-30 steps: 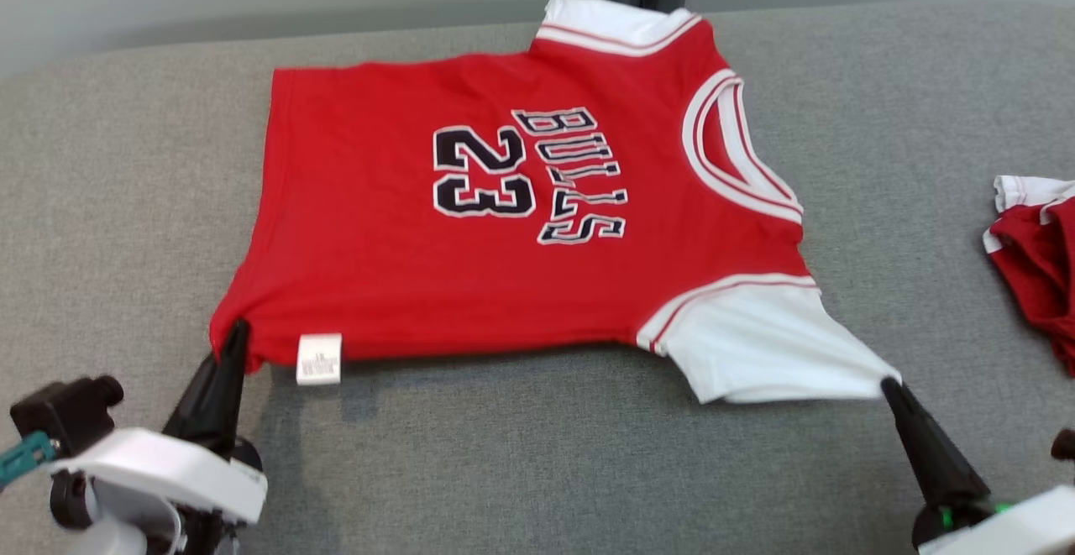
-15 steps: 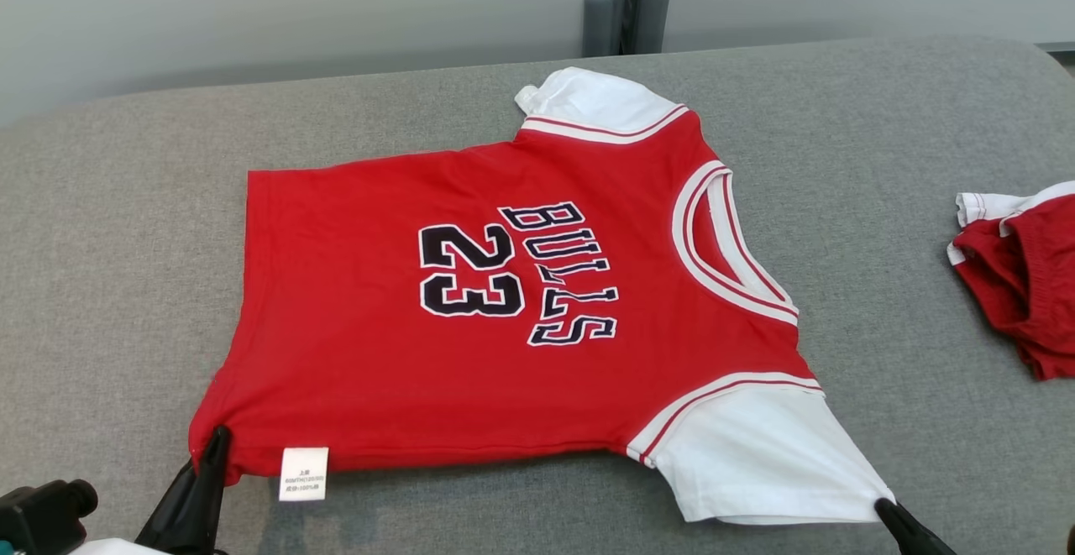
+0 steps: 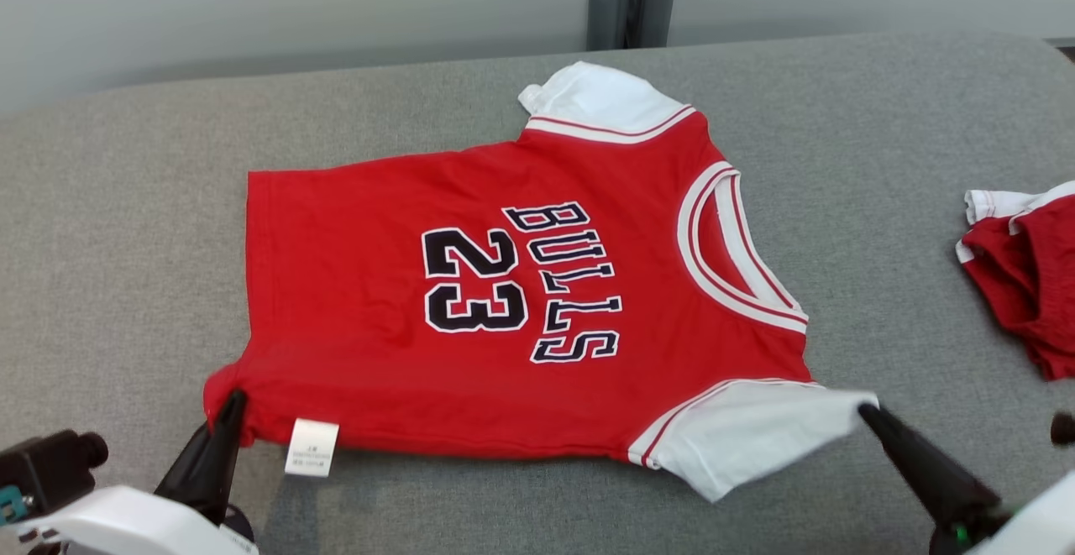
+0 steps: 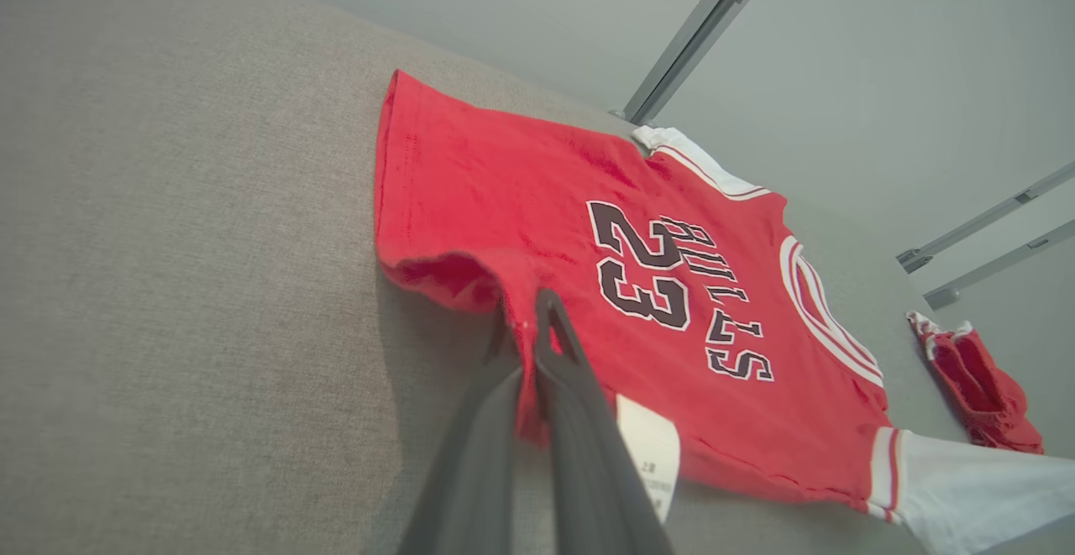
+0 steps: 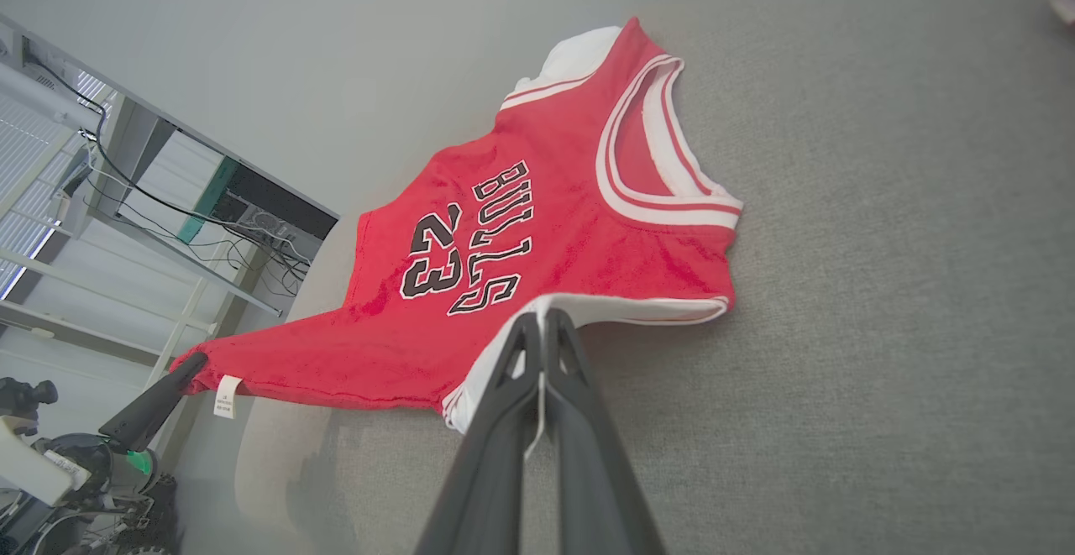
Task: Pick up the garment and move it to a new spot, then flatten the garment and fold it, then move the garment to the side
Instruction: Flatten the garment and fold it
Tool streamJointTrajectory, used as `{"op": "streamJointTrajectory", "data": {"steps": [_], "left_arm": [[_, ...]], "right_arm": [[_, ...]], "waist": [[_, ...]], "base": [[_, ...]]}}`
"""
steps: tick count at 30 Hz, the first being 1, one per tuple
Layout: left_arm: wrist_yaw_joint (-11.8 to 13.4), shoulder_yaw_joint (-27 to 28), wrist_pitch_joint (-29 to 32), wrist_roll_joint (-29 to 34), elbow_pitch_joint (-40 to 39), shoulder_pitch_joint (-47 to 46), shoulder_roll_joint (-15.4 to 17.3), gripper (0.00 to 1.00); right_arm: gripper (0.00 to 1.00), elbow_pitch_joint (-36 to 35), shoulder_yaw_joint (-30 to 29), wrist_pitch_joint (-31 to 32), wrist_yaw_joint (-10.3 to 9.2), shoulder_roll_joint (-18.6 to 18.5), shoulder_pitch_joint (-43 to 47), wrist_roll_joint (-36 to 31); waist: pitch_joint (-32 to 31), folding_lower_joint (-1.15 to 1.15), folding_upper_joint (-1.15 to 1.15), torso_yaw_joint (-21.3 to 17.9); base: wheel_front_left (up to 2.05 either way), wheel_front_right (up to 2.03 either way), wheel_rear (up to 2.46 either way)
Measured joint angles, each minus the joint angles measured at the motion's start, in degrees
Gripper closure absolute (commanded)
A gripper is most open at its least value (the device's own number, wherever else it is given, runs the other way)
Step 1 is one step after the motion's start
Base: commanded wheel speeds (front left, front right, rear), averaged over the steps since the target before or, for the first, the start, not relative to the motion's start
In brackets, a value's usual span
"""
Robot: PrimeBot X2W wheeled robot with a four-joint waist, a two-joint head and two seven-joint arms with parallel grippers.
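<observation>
Now both grippers are pressed together on cloth. The left gripper (image 3: 232,404), at the near left, pinches the near-left hem corner of the red jersey (image 3: 378,345). In the left wrist view its dark fingers (image 4: 579,421) clamp a fold of red fabric, and the white label (image 3: 311,447) hangs from the hem just to their right.

The right gripper (image 3: 869,411), at the near right, nips the tip of the near white sleeve (image 3: 739,437). In the right wrist view a thin edge of white cloth runs between its shut fingers (image 5: 495,437).

The jersey lies face up in the middle of the grey padded table (image 3: 126,202), stretching away from both grippers toward the far side. Its hem is to the left, its neckline to the right, and the other white sleeve (image 3: 596,97) is at the far edge. The "23" and "BULLS" print sits at the centre. The near edge is drawn between the two grippers, with a shadow on the table beneath it.

A second red garment (image 3: 1025,278) lies bunched at the right, well apart from the jersey.
</observation>
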Motion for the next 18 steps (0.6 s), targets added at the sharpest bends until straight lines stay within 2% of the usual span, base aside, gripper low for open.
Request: {"op": "streamJointTrajectory", "data": {"steps": [7, 18], "left_arm": [[-2.25, -0.37, 1.93, -0.53, 4.04, -7.20, -1.24, 1.00], [-4.94, 0.01, 3.19, -1.80, 8.00, -13.43, -2.23, 1.00]], "right_arm": [[1.00, 5.35, 0.87, 2.80, 0.00, 0.26, -14.82, 0.43], [1.00, 19.61, 1.19, 0.60, 0.00, 0.53, -35.83, 0.01]], "waist": [[4.27, 0.00, 0.00, 0.29], [12.38, 0.00, 0.00, 1.77]], "base": [[0.00, 0.00, 0.00], [0.00, 0.00, 0.00]]}}
